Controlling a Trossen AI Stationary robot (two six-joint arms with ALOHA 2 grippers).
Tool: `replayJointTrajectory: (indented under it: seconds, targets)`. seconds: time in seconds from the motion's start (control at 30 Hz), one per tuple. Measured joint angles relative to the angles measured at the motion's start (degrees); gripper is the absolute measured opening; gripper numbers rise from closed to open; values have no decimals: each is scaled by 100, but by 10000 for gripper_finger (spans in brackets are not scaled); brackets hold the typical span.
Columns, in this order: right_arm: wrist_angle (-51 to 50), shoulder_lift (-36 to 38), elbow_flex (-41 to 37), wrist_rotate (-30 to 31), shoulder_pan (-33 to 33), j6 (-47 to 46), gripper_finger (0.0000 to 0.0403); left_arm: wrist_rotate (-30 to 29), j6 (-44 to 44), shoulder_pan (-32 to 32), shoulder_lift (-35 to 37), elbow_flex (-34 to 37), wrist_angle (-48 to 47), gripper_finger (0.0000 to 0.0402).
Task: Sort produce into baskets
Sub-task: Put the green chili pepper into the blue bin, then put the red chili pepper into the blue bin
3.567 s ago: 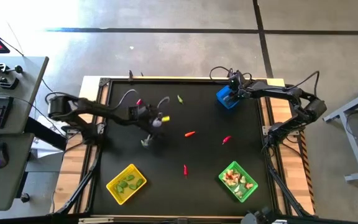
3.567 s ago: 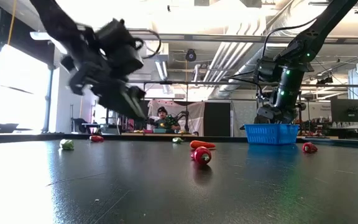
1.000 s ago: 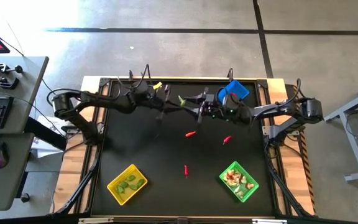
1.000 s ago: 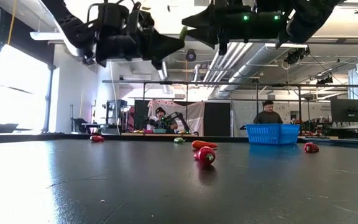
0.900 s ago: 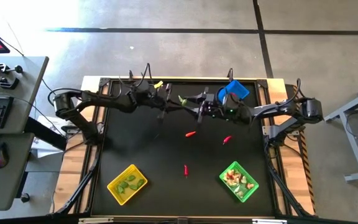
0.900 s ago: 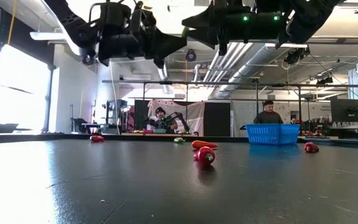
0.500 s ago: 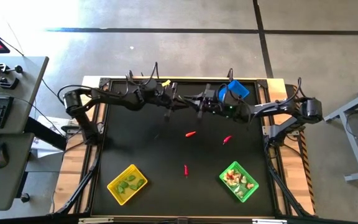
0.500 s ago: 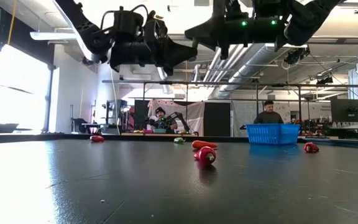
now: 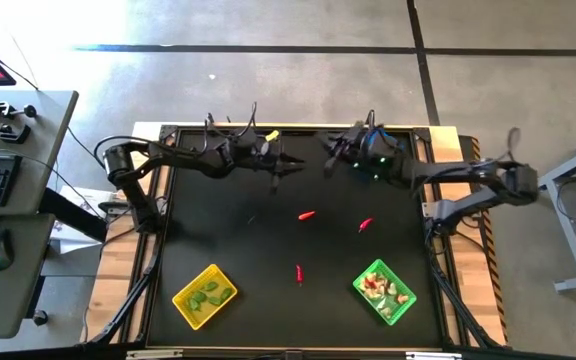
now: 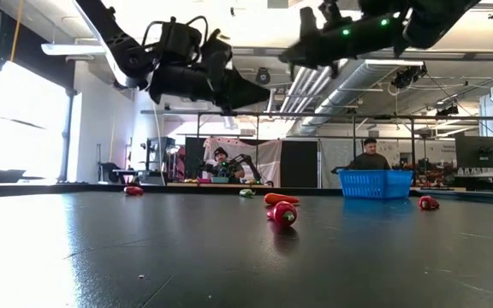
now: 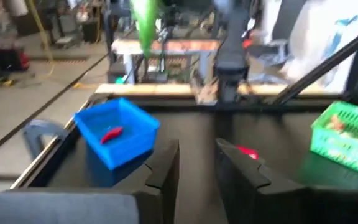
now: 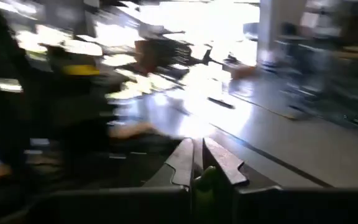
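Note:
My right gripper [image 9: 328, 166] hangs high over the table's far middle, shut on a small green pod [image 12: 202, 180]. My left gripper [image 9: 290, 163] faces it from the left, level and open, with nothing between its fingers [image 11: 197, 165]. Three red chili pieces [image 9: 307, 214] lie on the black table. The blue basket [image 11: 117, 132] stands at the far right with one red piece inside. In the high view my right arm hides most of it. The yellow basket [image 9: 204, 296] and the green basket [image 9: 384, 291] stand near the front edge. My right gripper pinches the green pod [image 12: 202, 179] between its two fingers. The pod is lifted clear, high above the table. Which part of the pod the fingers are on does not show.
The yellow basket holds green pieces and the green basket holds pale ones. Bare black tabletop lies between the red pieces. Beyond the far edge, people [image 10: 368, 156] show in the room.
The green pod has passed from my left gripper to my right one in mid-air. My right gripper has shut on it and drawn back toward the table's right and far edge. My left gripper has moved a little to the right and opened.

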State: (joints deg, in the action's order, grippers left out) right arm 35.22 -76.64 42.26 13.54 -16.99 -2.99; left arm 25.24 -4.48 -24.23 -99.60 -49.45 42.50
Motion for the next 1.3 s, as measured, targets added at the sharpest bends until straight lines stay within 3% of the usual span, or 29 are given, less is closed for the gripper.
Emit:
replayJointTrajectory:
  seconds: [0.2, 0.43, 0.67, 0.97, 1.3]
  targets:
    - [-2489, 756, 7, 1723, -597, -564, 4, -80, -371, 182, -1, 2, -295, 107]
    - [-5146, 541, 2, 2092, -1709, -2413, 4, -360, -676, 466, -1, 0, -230, 104]
    - [-5060, -311, 2, 1452, -2376, -2519, 4, -432, -676, 656, -1, 0, -235, 97]
    - [-4975, -986, 2, 912, -2621, -2507, 12, -431, -614, 831, -1, 2, -236, 97]
    - [-4974, -879, 2, 1008, -2571, -2127, 109, -368, -471, 894, -1, 1, -281, 97]
